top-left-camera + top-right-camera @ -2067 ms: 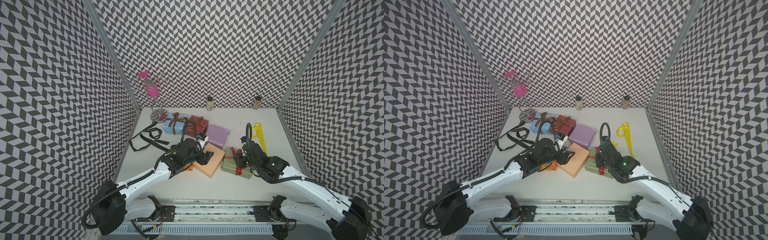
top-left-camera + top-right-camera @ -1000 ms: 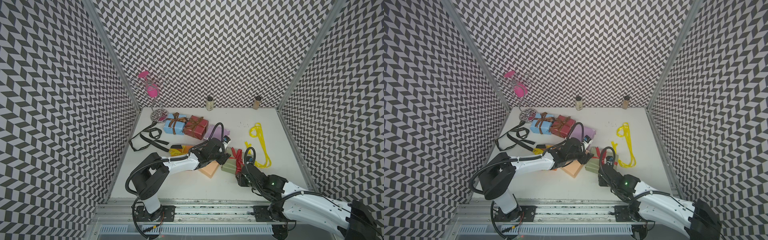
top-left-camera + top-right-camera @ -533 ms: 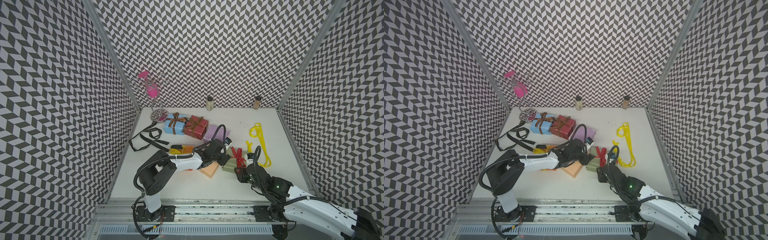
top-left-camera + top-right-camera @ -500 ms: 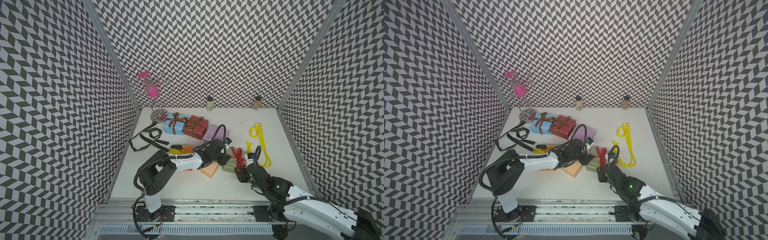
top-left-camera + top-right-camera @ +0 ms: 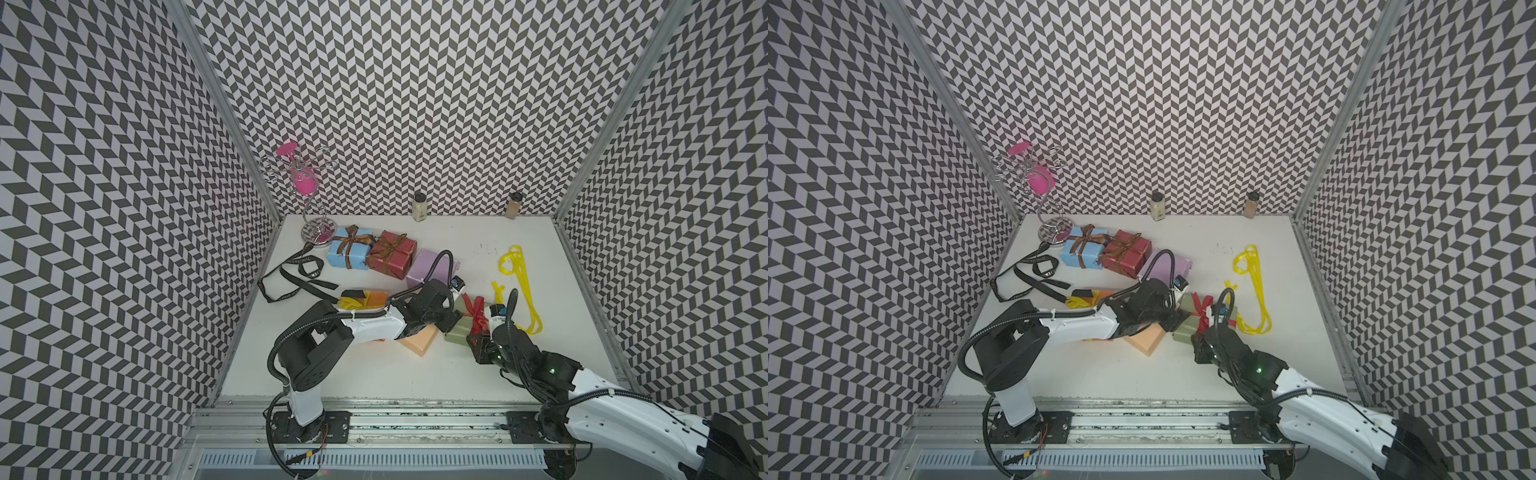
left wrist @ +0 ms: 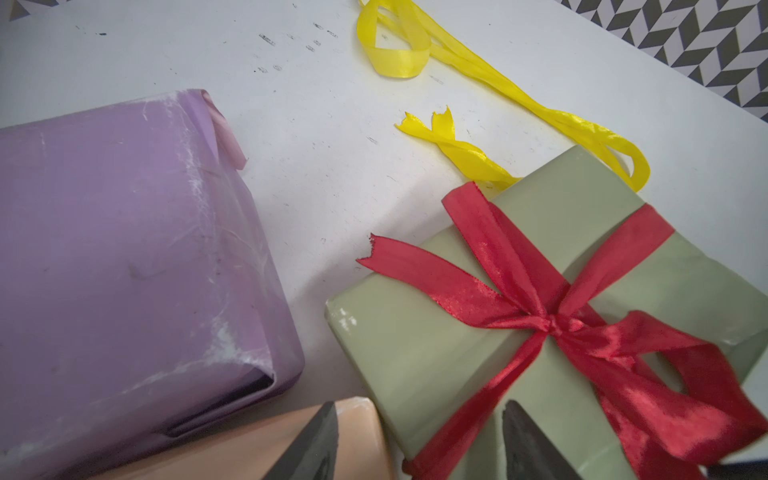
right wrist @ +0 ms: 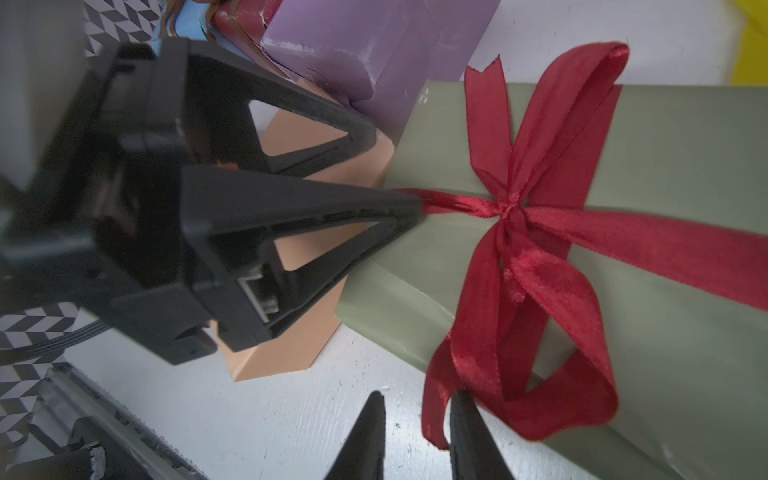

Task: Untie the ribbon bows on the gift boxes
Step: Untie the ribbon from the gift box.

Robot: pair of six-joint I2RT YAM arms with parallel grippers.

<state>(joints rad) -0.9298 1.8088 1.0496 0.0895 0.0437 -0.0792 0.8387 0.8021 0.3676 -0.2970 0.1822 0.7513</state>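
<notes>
the left arm (image 5: pixel 365 330) hides most of the peach box (image 5: pixel 419 345) and orange box (image 5: pixel 376 297). the olive green box (image 6: pixel 415 345) lies on the surface (image 6: pixel 332 145) beside the lilac box (image 6: pixel 124 249), its red ribbon bow (image 6: pixel 552 322) tied. the left gripper (image 7: pixel 397 170) shows open jaws, 1 tip on the ribbon. the right gripper (image 7: pixel 415 432) shows jaws narrowly apart at the bow's loose tail, clamping nothing.

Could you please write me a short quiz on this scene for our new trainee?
1. True or false: the red bow on the olive box is tied.
2. Which boxes carry brown bows? A) the blue box and dark red box B) lilac and peach C) orange and olive
3. Fill in: the loose ribbon nearest the olive box is ___.
Key: 1 true; 2 A; 3 yellow.
</notes>
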